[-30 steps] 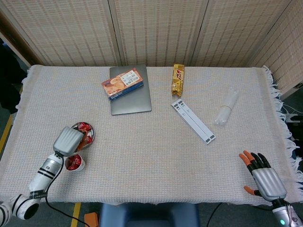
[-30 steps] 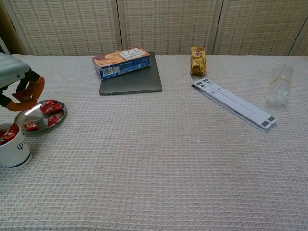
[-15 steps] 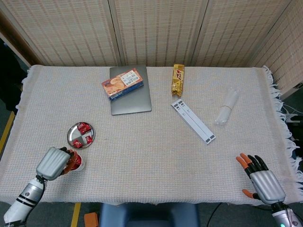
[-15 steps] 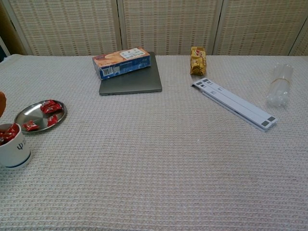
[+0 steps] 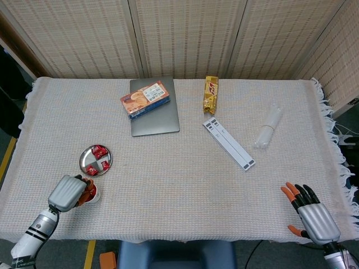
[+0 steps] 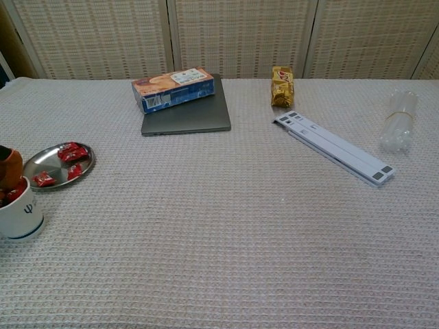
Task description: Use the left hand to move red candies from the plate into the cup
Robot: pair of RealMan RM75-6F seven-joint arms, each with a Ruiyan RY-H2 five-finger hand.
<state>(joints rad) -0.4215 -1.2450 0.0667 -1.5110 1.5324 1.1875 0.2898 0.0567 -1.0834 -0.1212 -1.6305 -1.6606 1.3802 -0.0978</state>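
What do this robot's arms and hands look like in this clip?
Both have a ribbed silver-grey back shell. The right robot hand shows black fingers with orange tips; the left robot hand shows orange fingertips and joins a white forearm with black bands.

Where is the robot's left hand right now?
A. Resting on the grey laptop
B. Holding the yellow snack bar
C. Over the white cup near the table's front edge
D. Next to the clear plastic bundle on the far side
C. In the head view the left hand sits over the white cup, just in front of the metal plate with its red candies; the chest view shows orange fingertips at the cup's rim.
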